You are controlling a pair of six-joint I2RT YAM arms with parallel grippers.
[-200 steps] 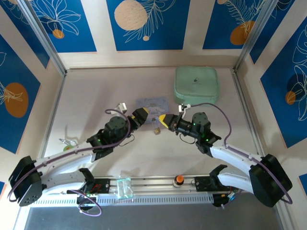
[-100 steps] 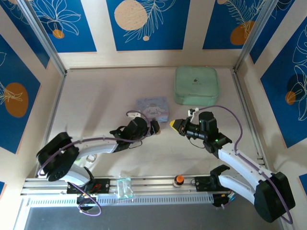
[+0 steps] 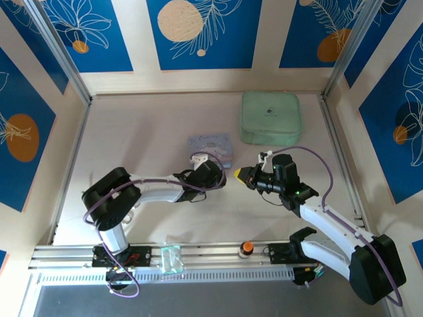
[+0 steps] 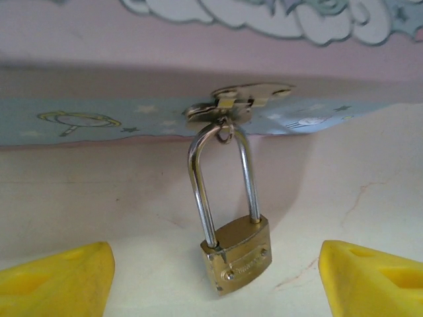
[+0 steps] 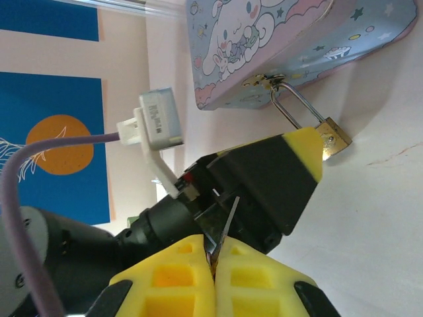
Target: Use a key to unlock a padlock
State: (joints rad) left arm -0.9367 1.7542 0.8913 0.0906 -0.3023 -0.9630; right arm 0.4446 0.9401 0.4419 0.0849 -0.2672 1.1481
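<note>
From above, one pale table (image 3: 145, 132) sits inside walls of blue panels (image 3: 99, 33) painted with white leaves and orange or cream discs. On it lie one mint-green case (image 3: 271, 117), its small dark mark too small to read, and one blue cartoon tin (image 3: 210, 145). One orange-topped knob (image 3: 246, 247) stands on the rail at the near edge. The left gripper (image 3: 215, 173) is at the tin's near side. The yellow-tipped right gripper (image 3: 239, 174) is just beside it.

In the left wrist view, one brass padlock (image 4: 239, 256) hangs by its silver shackle from the tin's hasp (image 4: 238, 102), with its body lying on the table. The stamped writing on the body is too fine to read. The two yellow fingers (image 4: 56, 281) stand wide apart, one on either side of the padlock, touching nothing.

In the right wrist view, the yellow fingers (image 5: 165, 277) are pressed together on the key (image 5: 229, 221), one thin silvery blade sticking out between them. Beyond it, the tin's lid shows a white long-eared cartoon animal with no legible words. The padlock lies by the left gripper's tip.
</note>
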